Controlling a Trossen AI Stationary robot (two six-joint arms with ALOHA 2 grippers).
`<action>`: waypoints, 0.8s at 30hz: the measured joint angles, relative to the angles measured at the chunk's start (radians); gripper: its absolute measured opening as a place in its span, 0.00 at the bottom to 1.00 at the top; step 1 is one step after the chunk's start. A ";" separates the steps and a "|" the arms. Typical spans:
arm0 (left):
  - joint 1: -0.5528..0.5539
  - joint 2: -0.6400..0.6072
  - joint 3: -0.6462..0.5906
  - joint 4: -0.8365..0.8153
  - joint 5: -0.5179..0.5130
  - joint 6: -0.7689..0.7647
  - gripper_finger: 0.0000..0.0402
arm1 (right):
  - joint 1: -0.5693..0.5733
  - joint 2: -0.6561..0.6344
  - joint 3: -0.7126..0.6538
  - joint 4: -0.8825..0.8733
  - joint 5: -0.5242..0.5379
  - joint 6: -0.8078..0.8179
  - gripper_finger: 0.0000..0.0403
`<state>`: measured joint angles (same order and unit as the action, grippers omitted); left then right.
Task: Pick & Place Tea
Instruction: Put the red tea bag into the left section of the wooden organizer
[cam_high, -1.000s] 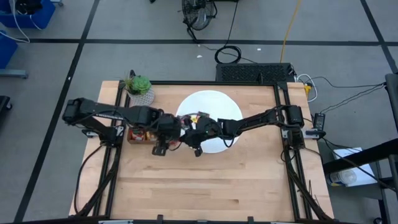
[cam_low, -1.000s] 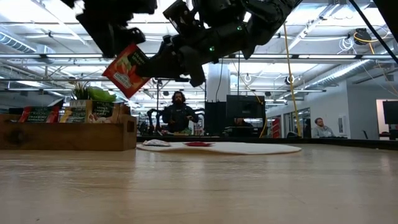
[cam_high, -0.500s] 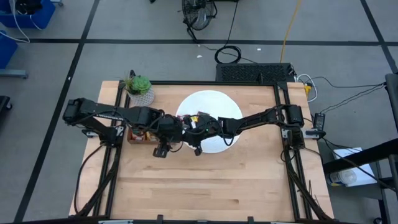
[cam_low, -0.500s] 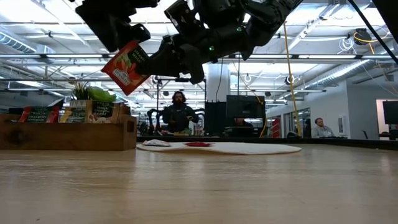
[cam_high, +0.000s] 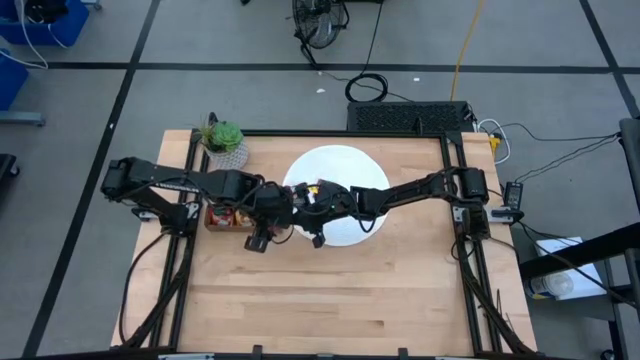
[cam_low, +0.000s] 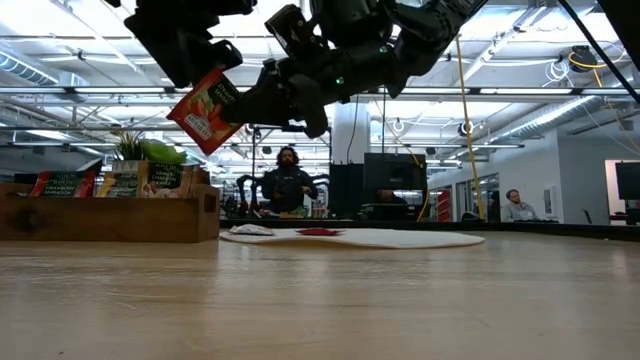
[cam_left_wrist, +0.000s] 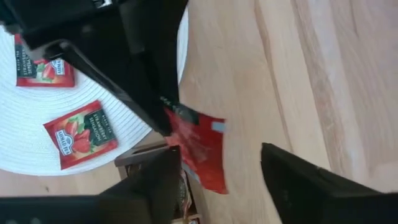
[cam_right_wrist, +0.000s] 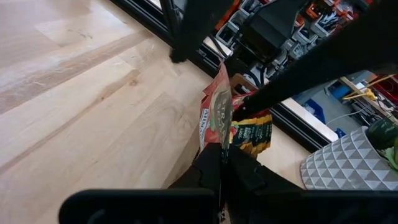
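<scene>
1. Your right pincer (cam_right_wrist: 222, 163) is clamped shut on a red tea sachet (cam_low: 204, 110), held in the air above the table (cam_low: 320, 300).
2. Your left pincer (cam_left_wrist: 217, 171) gapes around it, now narrowing.
3. Beyond, sachets fill the tray (cam_low: 110, 215); two red ones (cam_left_wrist: 81, 134) await on the white disc (cam_high: 350, 170).

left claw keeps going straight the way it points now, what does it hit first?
Most likely the red tea sachet pinched in the right claw. It hangs between the left claw's spread fingers. Beyond it lies the wooden table; depth is unclear.
</scene>
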<state>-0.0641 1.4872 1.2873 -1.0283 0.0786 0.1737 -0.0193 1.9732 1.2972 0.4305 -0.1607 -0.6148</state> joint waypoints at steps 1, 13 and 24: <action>0.000 0.000 0.000 0.000 0.000 0.002 0.51 | 0.000 0.000 0.000 0.000 0.000 0.000 0.00; 0.020 0.000 0.000 0.029 -0.030 -0.046 0.02 | -0.013 -0.001 0.000 0.007 0.002 0.024 0.00; -0.017 -0.090 -0.007 -0.087 -0.217 -0.145 0.00 | -0.007 -0.005 0.008 -0.053 0.102 0.196 0.00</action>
<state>-0.0814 1.3969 1.2802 -1.1148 -0.1381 0.0286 -0.0261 1.9686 1.3048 0.3775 -0.0590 -0.4187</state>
